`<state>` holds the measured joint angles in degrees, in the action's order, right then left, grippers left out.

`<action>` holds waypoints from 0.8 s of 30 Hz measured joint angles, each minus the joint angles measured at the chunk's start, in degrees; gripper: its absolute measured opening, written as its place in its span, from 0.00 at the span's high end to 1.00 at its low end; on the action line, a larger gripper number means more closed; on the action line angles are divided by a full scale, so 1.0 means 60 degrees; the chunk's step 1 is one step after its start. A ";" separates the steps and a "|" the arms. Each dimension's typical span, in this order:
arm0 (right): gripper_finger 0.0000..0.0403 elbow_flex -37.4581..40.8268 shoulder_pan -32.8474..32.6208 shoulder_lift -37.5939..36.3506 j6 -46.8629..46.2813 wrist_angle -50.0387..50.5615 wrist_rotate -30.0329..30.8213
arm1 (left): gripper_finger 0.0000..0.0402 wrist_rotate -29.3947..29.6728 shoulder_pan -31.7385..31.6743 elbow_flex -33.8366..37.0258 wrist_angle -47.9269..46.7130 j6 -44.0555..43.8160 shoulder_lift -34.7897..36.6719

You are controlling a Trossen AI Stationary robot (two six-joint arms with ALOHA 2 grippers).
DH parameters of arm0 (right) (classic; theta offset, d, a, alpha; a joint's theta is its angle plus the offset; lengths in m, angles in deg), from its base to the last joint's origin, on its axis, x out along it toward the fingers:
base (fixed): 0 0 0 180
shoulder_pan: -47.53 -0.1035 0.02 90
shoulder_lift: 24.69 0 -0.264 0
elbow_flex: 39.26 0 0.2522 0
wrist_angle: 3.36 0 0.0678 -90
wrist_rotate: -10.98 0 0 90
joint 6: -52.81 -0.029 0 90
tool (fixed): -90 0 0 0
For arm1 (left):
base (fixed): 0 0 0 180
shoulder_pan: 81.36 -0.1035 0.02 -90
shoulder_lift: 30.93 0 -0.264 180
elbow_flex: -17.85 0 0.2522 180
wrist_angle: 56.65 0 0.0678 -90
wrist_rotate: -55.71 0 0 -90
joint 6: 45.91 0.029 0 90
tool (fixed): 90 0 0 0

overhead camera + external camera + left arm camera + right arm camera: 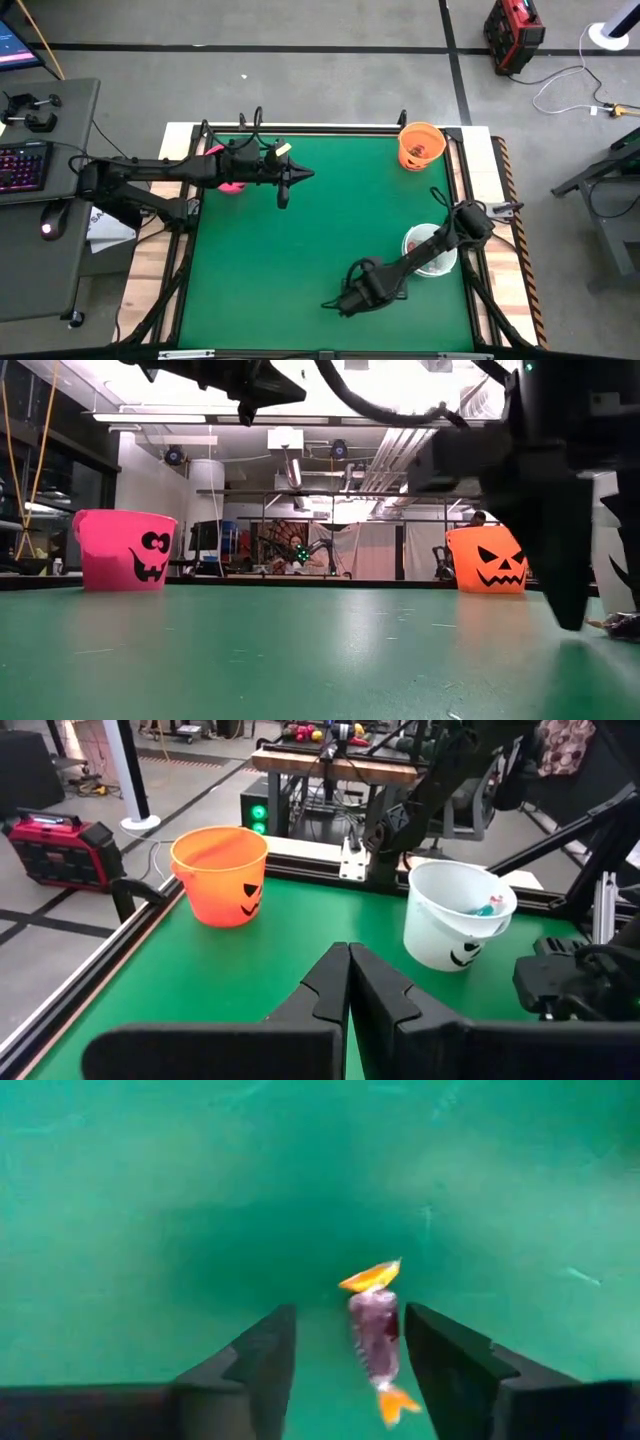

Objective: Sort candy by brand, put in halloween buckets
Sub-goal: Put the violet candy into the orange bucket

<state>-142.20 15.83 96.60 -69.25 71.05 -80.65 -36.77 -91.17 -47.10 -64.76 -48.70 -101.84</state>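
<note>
A small candy [375, 1332] with a dark body and orange twisted ends lies on the green mat near the table's front. My right gripper [350, 1312] points down over it, open, one finger on each side of it, and a gap shows on both sides. In the high view this gripper [335, 303] is left of the white bucket [440, 262]. The orange bucket [421, 146] stands at the far right. The pink bucket [231, 185] at the far left is partly hidden under my left arm. My left gripper [350, 982] hangs shut and empty above the mat.
The white bucket [455, 925] holds a few wrapped pieces, and the orange bucket [222, 875] shows some too from above. My right arm passes over the white bucket's rim. A black frame rail [300, 128] edges the mat. Open green mat [320, 240] lies between the two arms.
</note>
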 joint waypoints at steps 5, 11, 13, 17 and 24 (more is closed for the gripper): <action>0.71 0.0591 -0.0014 -0.0087 0.0083 -0.0572 -0.0430 | 1.00 0.0004 0.0000 0.0003 -0.0045 0.0011 0.0000; 0.92 0.0495 -0.0087 -0.0175 0.1108 -0.0546 -0.0312 | 1.00 0.0004 -0.0046 0.0003 -0.0073 0.0011 0.0000; 0.96 0.0243 -0.0093 -0.0338 0.1811 -0.0214 -0.0240 | 1.00 0.0006 -0.0106 0.0003 -0.0040 0.0006 0.0000; 0.93 -0.0265 -0.0001 -0.1390 0.3057 0.0367 0.0033 | 1.00 -0.0007 -0.0326 0.0006 0.0139 -0.0225 0.0119; 0.96 -0.0303 0.1014 -0.3580 0.4178 0.2119 0.3610 | 1.00 -0.0387 -0.0589 0.0006 0.0122 -0.1158 0.0402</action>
<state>-144.02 21.91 75.12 -44.18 83.77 -58.99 -39.09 -94.70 -47.07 -64.03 -55.65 -99.43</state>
